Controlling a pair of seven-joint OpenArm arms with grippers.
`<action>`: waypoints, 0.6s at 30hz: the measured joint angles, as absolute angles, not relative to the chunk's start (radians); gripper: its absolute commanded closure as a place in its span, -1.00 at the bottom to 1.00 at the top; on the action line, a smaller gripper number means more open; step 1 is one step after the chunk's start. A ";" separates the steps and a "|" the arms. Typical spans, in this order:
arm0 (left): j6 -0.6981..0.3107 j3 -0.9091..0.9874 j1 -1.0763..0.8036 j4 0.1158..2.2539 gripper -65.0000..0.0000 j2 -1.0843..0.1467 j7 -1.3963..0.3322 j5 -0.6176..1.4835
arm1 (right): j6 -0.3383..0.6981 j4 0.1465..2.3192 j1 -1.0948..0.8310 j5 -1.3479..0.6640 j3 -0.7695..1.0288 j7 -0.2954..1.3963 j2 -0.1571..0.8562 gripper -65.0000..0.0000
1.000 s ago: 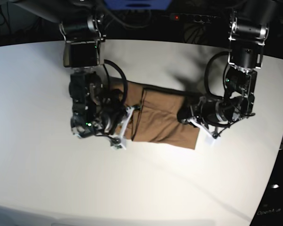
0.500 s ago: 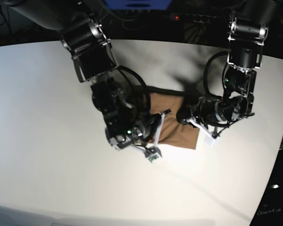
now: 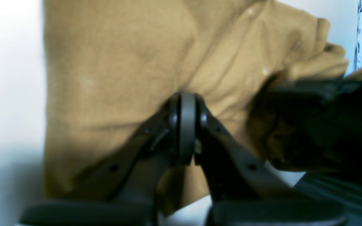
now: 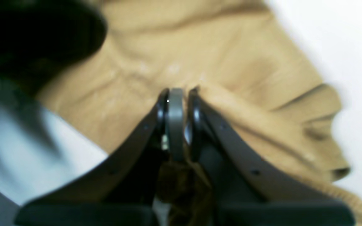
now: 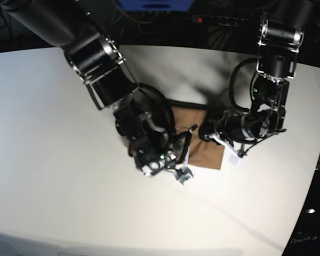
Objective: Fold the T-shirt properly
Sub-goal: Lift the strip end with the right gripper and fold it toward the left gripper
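The right gripper (image 4: 176, 97), clamped on a T-shirt (image 5: 202, 152) fold, is carrying it over the shirt toward the left gripper (image 3: 184, 100), which is pinching the opposite edge with fingers together. T-shirt is lying on the table (image 5: 42, 160) between both arms.

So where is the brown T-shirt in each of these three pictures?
Base view: the T-shirt lies mid-table between the two arms, mostly hidden by the right arm.
Left wrist view: the T-shirt fills the upper middle, beyond the closed left gripper.
Right wrist view: the T-shirt spreads across the top and right, pinched by the right gripper.
Shared landmark: the white table.
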State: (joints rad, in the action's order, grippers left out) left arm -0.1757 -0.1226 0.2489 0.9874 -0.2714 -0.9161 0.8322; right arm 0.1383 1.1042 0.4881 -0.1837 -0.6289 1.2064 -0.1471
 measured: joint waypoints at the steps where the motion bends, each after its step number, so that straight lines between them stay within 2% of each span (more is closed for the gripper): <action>1: -0.176 -0.123 0.249 0.987 0.93 -0.271 -0.916 0.834 | 0.138 1.092 0.501 -0.183 -0.628 1.199 -0.147 0.99; 7: -0.177 -0.123 0.249 0.987 0.93 -0.271 -0.918 0.834 | 0.138 1.045 0.560 -0.184 -0.644 1.186 -0.146 0.99; 11: -0.177 -0.123 0.249 0.987 0.93 -0.271 -0.918 0.834 | 0.126 1.046 0.600 -0.247 -0.738 1.186 -0.143 0.99; 16: -0.176 -0.123 0.249 0.987 0.93 -0.265 -0.917 0.834 | -0.019 1.047 0.620 -0.406 -0.843 1.176 -0.145 0.99; 18: -0.176 -0.123 0.250 0.987 0.93 -0.257 -0.910 0.831 | -0.031 1.047 0.631 -0.458 -0.924 1.176 -0.139 0.99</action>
